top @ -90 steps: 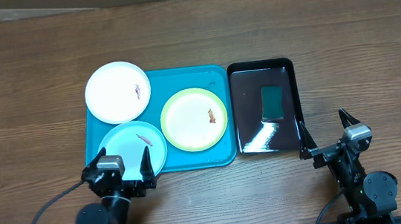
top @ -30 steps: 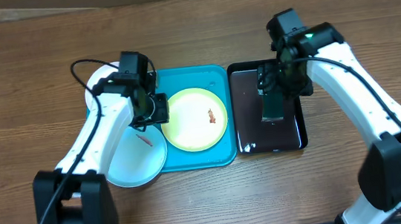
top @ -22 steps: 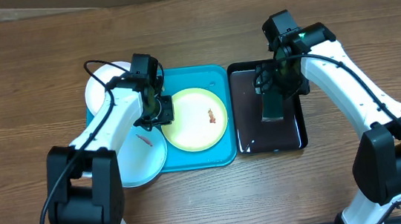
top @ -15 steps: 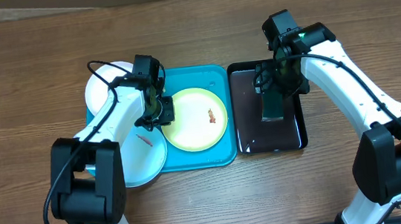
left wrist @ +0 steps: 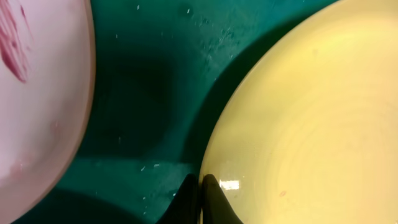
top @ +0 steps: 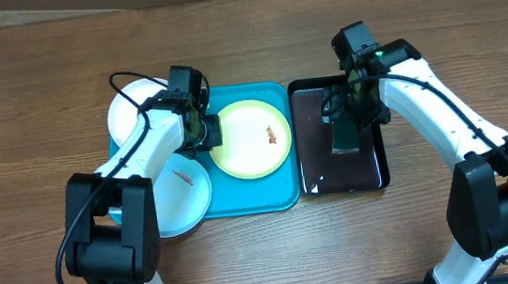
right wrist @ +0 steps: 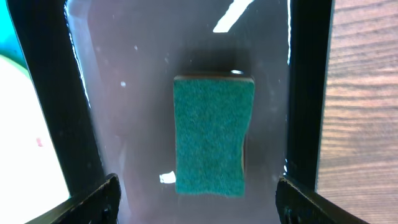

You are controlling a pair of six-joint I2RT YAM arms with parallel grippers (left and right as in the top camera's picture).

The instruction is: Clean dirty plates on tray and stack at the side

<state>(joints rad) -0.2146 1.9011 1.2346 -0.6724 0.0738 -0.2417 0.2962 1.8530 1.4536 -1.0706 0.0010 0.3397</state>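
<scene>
On the turquoise tray (top: 269,195) lies the yellow-green rimmed plate (top: 251,139) with a brown bit near its middle. My left gripper (top: 209,133) is shut on this plate's left rim; in the left wrist view the two dark fingertips (left wrist: 213,198) pinch the rim of the plate (left wrist: 311,124) over the tray floor (left wrist: 143,93). The pale blue plate (top: 179,195) with a brown bit sits at the tray's front left. The white plate (top: 128,113) lies at the back left, partly under my arm. My right gripper (right wrist: 199,208) hangs open above a green sponge (right wrist: 213,140).
The sponge (top: 345,137) lies in a glossy black bin (top: 318,168) just right of the tray, with wet shine on its floor. Bare wooden table (top: 473,62) surrounds everything. Another pale plate's edge (left wrist: 37,93) fills the left of the left wrist view.
My left gripper has shut on the yellow-green plate's left rim, and the plate has shifted toward the tray's far side. The right arm has moved in and down above the bin.
</scene>
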